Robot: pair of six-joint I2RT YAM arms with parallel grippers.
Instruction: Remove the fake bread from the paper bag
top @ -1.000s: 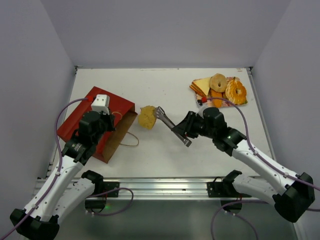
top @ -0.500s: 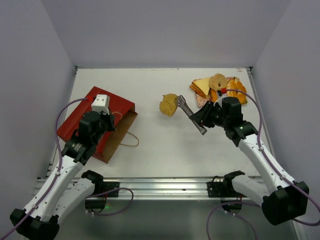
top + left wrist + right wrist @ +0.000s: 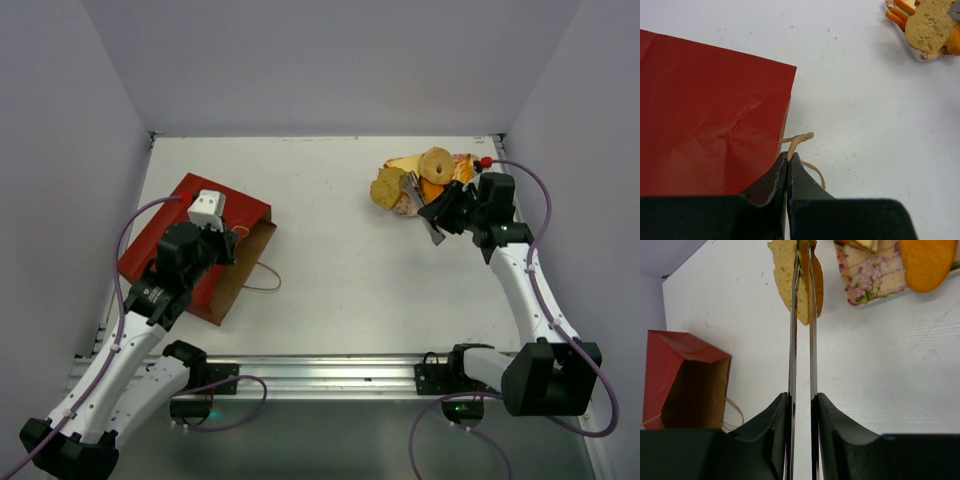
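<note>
Bread is out of the bag and over by the tray.

From above, the right hand [image 3: 425, 214] pinches the fake bread [image 3: 386, 188] edge-on with metal tongs at the left rim of the flowered tray [image 3: 402, 208]. The tray is crowded with other pieces [image 3: 470, 182], so that rim looks like the only free spot. The paper bag [image 3: 245, 208] lies flat, well across the worktop [image 3: 330, 260], with the left hand [image 3: 226, 244] at its mouth, I'd guess to steady it. The left wrist view shows that hand's fingers [image 3: 778, 176] pressed together at the bag's open edge, gripping a loop handle [image 3: 797, 140]. I cannot tell whether paper is caught between them. The right wrist view shows the right hand clamped narrow on the tongs that hold the thin slice, with bare worktop between tray and bag.
</note>
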